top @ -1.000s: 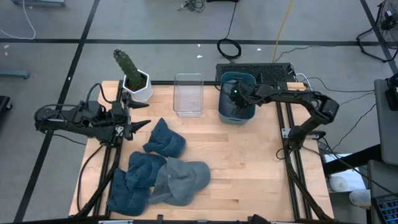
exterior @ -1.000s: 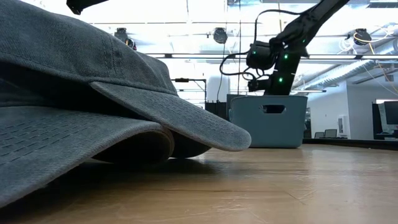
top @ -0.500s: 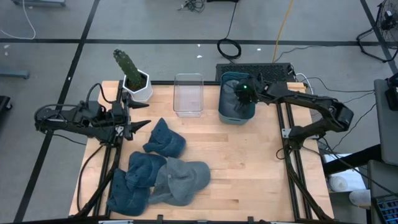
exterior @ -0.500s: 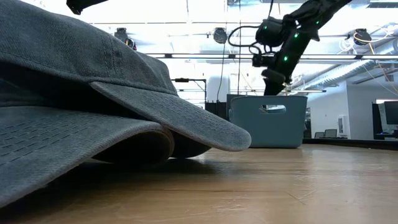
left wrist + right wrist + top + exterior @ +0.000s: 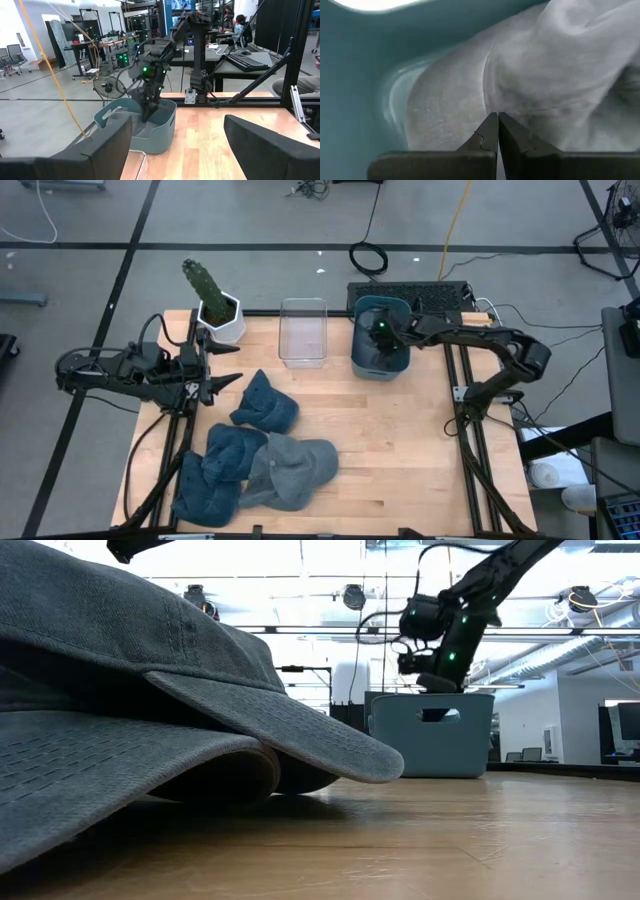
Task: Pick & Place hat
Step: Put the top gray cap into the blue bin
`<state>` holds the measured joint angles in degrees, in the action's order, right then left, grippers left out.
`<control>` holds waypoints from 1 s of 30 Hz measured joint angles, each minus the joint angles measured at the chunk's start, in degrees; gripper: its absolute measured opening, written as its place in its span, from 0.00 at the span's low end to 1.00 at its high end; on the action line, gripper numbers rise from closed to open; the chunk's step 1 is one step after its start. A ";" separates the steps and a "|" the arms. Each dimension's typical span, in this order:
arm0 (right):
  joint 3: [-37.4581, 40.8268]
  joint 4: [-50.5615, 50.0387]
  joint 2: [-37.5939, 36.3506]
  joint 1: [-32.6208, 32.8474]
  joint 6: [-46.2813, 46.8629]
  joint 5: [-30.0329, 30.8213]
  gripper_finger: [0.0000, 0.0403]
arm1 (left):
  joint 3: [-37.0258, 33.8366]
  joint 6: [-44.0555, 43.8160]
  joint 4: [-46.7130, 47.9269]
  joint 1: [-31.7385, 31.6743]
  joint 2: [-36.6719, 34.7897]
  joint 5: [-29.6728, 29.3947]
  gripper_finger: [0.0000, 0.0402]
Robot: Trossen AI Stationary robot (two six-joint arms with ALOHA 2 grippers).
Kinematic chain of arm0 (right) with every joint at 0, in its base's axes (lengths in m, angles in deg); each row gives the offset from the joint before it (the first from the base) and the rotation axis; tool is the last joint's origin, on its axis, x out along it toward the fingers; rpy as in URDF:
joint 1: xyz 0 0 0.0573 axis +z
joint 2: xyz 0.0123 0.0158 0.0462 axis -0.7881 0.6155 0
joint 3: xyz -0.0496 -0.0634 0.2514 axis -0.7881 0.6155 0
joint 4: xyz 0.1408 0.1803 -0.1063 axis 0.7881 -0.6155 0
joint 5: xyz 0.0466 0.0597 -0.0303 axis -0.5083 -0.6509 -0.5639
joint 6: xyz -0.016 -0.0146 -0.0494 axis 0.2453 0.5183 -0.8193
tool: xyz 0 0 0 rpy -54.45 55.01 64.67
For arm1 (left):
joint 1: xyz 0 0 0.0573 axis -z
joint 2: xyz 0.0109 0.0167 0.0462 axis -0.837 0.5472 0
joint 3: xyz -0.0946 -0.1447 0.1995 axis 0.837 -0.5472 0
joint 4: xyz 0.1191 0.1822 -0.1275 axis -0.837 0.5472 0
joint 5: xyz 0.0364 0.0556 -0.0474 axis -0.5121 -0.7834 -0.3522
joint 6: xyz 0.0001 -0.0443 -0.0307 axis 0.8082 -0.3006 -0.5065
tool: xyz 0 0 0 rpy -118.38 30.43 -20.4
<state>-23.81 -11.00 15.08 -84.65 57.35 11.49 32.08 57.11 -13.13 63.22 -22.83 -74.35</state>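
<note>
Right gripper (image 5: 377,343) has dipped back into the teal bin (image 5: 365,365) after lifting above its rim half a second ago; its fingers are pressed together with nothing between them, just above a grey hat (image 5: 545,75) lying in the bin. That hat looks delivered, so this drop reads as done. Left gripper (image 5: 222,370) waits wide open at the table's left edge, unmoved, near the 4 hats (image 5: 275,465) left on the wood
</note>
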 joint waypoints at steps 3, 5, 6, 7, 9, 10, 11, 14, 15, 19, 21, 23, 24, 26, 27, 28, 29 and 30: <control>-0.06 0.17 2.17 -0.02 -0.04 0.18 0.00 | 0.00 0.01 0.01 0.01 -0.01 0.00 0.78; -0.15 0.10 2.87 -0.02 -0.04 0.25 0.00 | 0.00 0.00 0.01 0.02 -0.01 0.00 0.77; -0.20 0.00 3.22 -0.02 -0.07 0.38 0.00 | 0.00 0.02 0.00 0.00 -0.02 0.01 0.77; -0.24 -0.18 3.37 -0.02 -0.07 0.37 0.00 | 0.00 0.02 0.02 0.00 0.00 0.01 0.77; -0.21 -0.26 3.39 -0.02 -0.07 0.42 0.00 | 0.00 0.00 0.00 0.00 -0.02 -0.01 0.78; -0.21 -0.24 3.29 -0.02 -0.12 0.42 0.00 | 0.00 0.01 0.00 0.00 0.00 0.01 0.78; -0.14 -0.30 2.79 -0.02 -0.27 0.39 0.00 | 0.00 0.00 0.02 0.00 -0.01 -0.01 0.79; 0.05 -0.76 0.96 0.00 -0.58 0.12 0.00 | 0.00 0.02 0.00 0.00 -0.02 0.01 0.80; 0.13 -1.24 -0.08 0.01 -0.59 0.03 0.00 | 0.00 0.02 0.02 0.00 0.00 0.00 0.81; 0.11 -1.44 -5.34 0.12 -0.60 0.00 0.00 | 0.00 0.01 0.02 0.01 0.00 0.00 0.81; 0.11 -2.00 -8.26 0.13 -0.09 0.00 0.00 | 0.00 0.01 0.02 0.00 -0.02 0.01 0.80; 0.11 -1.64 -11.74 0.13 0.68 0.00 0.00 | 0.00 0.01 0.00 0.01 0.00 0.00 0.79; 0.11 -1.66 -13.52 0.13 0.81 0.00 0.00 | 0.00 0.00 0.02 0.00 0.00 -0.01 0.78; 0.11 -2.07 -17.11 0.30 0.85 0.00 0.00 | 0.00 0.00 0.00 0.00 0.00 -0.01 0.78; 0.11 -2.30 -18.88 0.68 0.87 0.07 0.00 | 0.00 0.00 0.02 0.02 0.00 -0.01 0.77; 0.11 -2.38 -20.59 1.20 0.87 0.10 0.00 | 0.00 0.01 0.00 0.02 -0.01 0.00 0.77; 0.11 -2.57 -22.44 1.85 0.94 0.03 0.00 | 0.00 0.00 0.00 0.01 0.00 0.01 0.77; 0.11 -2.81 -24.13 2.67 1.44 -0.08 0.00 | 0.00 0.01 0.01 0.01 -0.01 0.00 0.78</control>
<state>-23.70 -13.81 -9.06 -81.98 58.79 11.42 32.08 57.12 -13.12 63.23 -22.84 -74.35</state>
